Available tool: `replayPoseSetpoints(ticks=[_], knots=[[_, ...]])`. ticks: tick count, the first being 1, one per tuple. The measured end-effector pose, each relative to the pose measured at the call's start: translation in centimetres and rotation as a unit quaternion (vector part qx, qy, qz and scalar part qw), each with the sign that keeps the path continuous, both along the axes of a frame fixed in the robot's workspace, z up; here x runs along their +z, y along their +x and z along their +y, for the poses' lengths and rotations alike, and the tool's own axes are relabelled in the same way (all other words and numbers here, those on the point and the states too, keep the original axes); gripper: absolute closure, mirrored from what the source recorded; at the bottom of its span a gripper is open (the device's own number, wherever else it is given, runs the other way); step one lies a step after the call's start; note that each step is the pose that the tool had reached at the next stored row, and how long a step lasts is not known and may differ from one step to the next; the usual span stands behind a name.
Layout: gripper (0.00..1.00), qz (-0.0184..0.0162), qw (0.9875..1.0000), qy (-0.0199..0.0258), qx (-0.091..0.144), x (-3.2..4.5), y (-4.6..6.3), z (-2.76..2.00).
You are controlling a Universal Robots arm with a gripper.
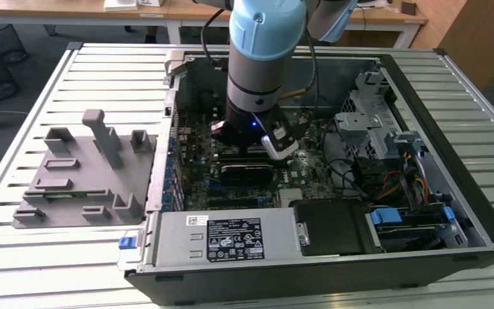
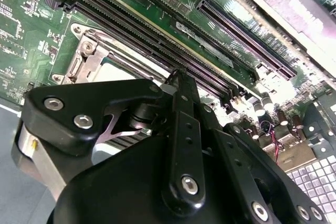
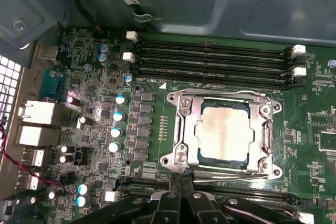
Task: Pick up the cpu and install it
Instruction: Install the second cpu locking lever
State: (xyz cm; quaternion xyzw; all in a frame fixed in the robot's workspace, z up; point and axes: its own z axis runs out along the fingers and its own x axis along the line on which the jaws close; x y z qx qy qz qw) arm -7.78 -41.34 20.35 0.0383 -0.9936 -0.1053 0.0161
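The cpu [image 3: 224,133] sits flat in the socket frame [image 3: 181,129] on the motherboard [image 3: 94,98], so seating looks done. In the first wrist view the gripper [image 3: 181,195] hangs just near of the socket, fingers drawn together on nothing. I judge any next move needs a straight lift: memory slots [image 3: 210,61] and case walls [image 1: 388,71] crowd it.

On the desk [image 1: 24,270], the computer case [image 1: 419,257] lies open, with the tray [image 1: 75,193] beside it toward the exterior view's left. The arm [image 1: 260,71] reaches into the case. The cpu [image 3: 224,132] sits in its socket [image 3: 181,129] beside the memory slots [image 3: 210,61].
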Motion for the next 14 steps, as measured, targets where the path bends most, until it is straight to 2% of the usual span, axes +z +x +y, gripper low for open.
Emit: replayPoseSetpoints(ticks=[14], knots=[[0.89,0.0000,1.0000,0.0069,0.000,-0.51,-0.51,-0.05]])
